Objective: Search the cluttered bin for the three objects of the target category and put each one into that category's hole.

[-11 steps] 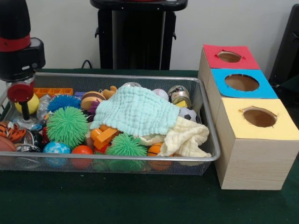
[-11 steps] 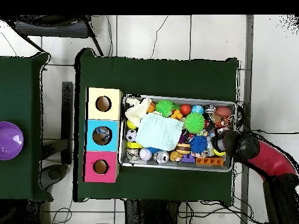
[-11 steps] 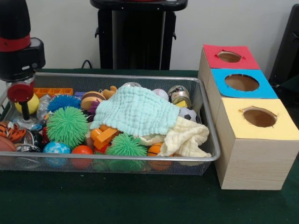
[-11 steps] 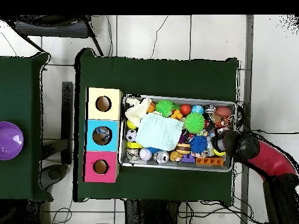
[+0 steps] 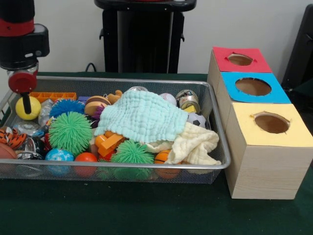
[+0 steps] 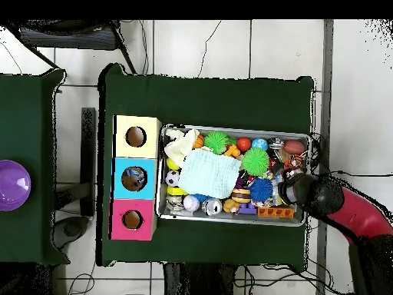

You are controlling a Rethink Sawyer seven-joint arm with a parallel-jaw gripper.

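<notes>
Two cloths (image 5: 142, 116) blanket toys mid-bin (image 5: 215, 110); gripper (image 5: 26, 104) at yellow ball (image 5: 28, 107).

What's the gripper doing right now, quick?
Gripper: over the bin's end by the yellow ball; open or shut cannot be told.

Plain white wall (image 5: 63, 34) behind a dark green table top (image 5: 122, 210). Overhead view: light tiled floor (image 6: 230, 46) with dark cables (image 6: 207, 38), and a second green table (image 6: 27, 115) off to one side carrying a purple bowl (image 6: 11, 184). Lighting even, no windows seen.
</notes>
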